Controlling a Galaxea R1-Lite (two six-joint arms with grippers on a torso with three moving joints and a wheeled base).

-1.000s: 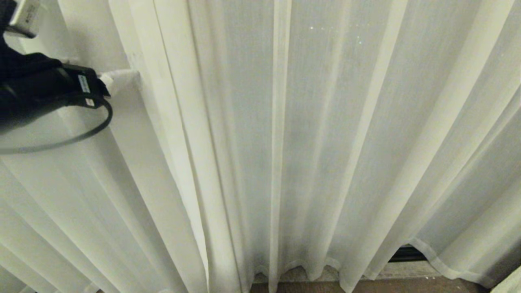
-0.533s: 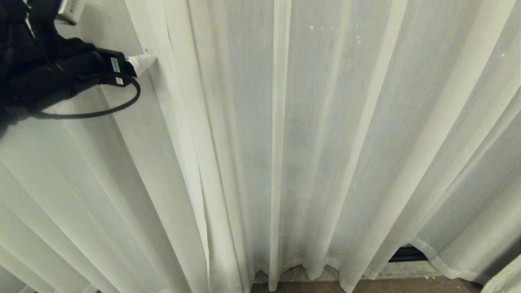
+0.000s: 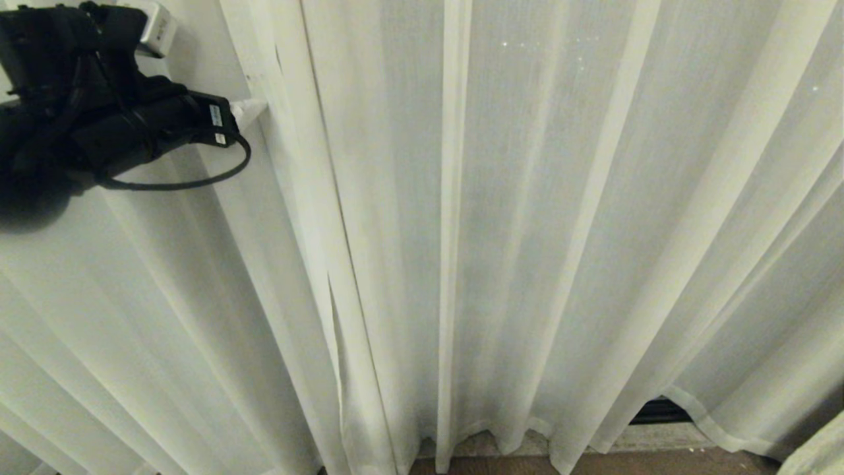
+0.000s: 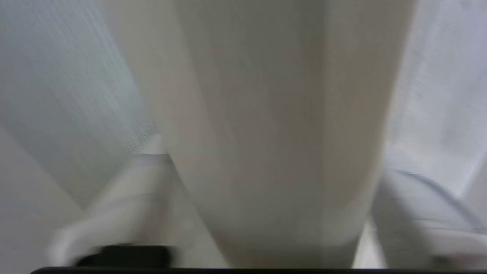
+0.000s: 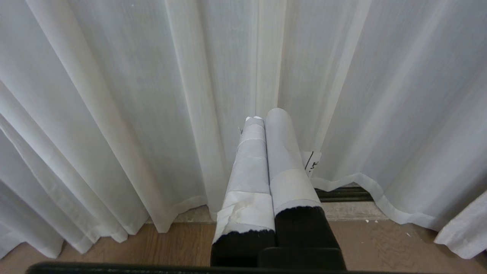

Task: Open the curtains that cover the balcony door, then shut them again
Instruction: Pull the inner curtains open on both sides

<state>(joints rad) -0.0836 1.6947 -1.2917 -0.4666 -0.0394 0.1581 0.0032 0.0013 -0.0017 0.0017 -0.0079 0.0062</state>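
Curtains (image 3: 501, 218) hang drawn across the whole head view in long vertical pleats, pale sheer fabric, hems reaching almost to the wooden floor (image 3: 593, 462). One narrow opaque seam runs straight down the middle of the curtains; a heavier cream fold stands just to the left of that seam. A short dark strip of door track (image 3: 659, 412) shows under the curtain hem toward the lower right; no glass or handle of the balcony door is visible. Left gripper (image 3: 254, 111) sits at the upper left of the curtains, its white-wrapped fingertip touching the edge of the heavier cream fold. In the left wrist view that thick fold (image 4: 274, 133) stands between the two white-wrapped fingers (image 4: 125, 198), which are spread apart on either side of it; whether they press the cloth cannot be told. Small white labels (image 3: 215, 115) sit on the black gripper body beside a looped black cable (image 3: 198, 183); their print is too small to read. Right gripper (image 5: 266, 116) is low, pointing at the curtain hem near the central seam, its taped fingers pressed together and holding nothing. A small white tag (image 5: 312, 163) with a black mark hangs beside them, unreadable.
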